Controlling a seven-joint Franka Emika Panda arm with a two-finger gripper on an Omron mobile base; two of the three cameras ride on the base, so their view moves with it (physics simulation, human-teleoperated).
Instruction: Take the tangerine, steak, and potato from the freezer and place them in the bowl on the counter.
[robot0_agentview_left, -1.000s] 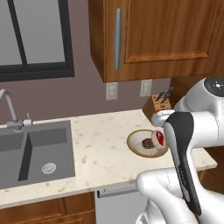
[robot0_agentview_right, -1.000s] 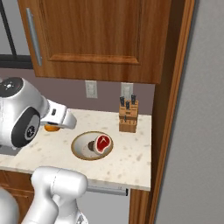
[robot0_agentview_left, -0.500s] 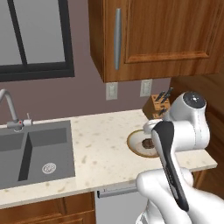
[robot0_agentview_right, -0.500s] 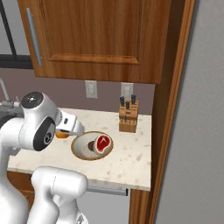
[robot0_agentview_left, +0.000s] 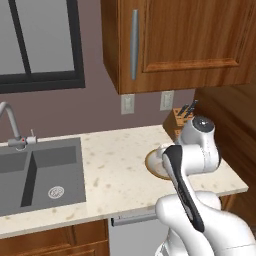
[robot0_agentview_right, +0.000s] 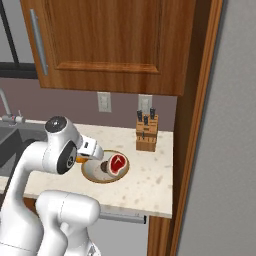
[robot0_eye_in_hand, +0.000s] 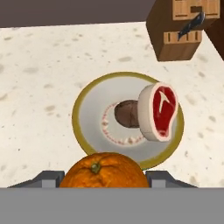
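Note:
My gripper (robot0_eye_in_hand: 105, 178) is shut on the tangerine (robot0_eye_in_hand: 103, 170), a bright orange ball low in the hand view, just above the near rim of the bowl (robot0_eye_in_hand: 81, 105). In the tan bowl lie the steak (robot0_eye_in_hand: 159, 111), propped on edge, and the dark brown potato (robot0_eye_in_hand: 127, 113) beside it. From the right base view the gripper (robot0_agentview_right: 84, 160) hangs at the bowl's (robot0_agentview_right: 92, 174) left edge, with a sliver of the tangerine (robot0_agentview_right: 79, 160) showing and the steak (robot0_agentview_right: 118, 163) on the right. My arm covers most of the bowl (robot0_agentview_left: 151, 162) in the left base view.
A wooden knife block (robot0_agentview_right: 145, 134) stands behind the bowl on the beige counter (robot0_agentview_right: 150, 182). The grey sink (robot0_agentview_left: 40, 170) and faucet (robot0_agentview_left: 10, 125) lie to the left. Wooden wall cabinets hang overhead. A tall grey face, seemingly the freezer (robot0_agentview_right: 225, 150), rises at the right.
The arm has folded down and the hand has come in over the bowl's left rim, still carrying the tangerine. Steak and bowl have stayed put.

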